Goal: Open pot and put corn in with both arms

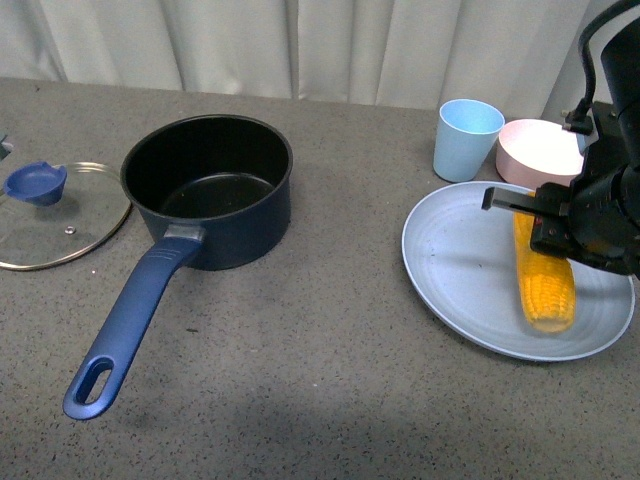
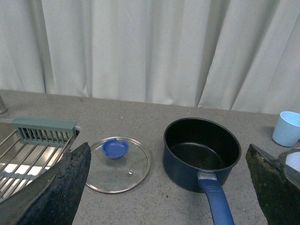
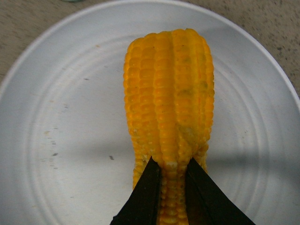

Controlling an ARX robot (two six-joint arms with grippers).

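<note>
The navy-blue pot (image 1: 208,190) stands open on the table, its black inside empty, its long handle (image 1: 130,325) pointing toward me. It also shows in the left wrist view (image 2: 201,152). Its glass lid (image 1: 55,212) with a blue knob lies flat to the pot's left, also in the left wrist view (image 2: 117,163). The yellow corn (image 1: 545,285) lies on a pale blue plate (image 1: 450,265) at the right. My right gripper (image 1: 545,240) is shut on the corn (image 3: 168,103) at its far end. My left gripper (image 2: 168,197) is open and empty, above the table before pot and lid.
A light blue cup (image 1: 465,138) and a pink bowl (image 1: 538,150) stand behind the plate. A metal rack with a green holder (image 2: 33,140) sits left of the lid. White curtains hang behind the table.
</note>
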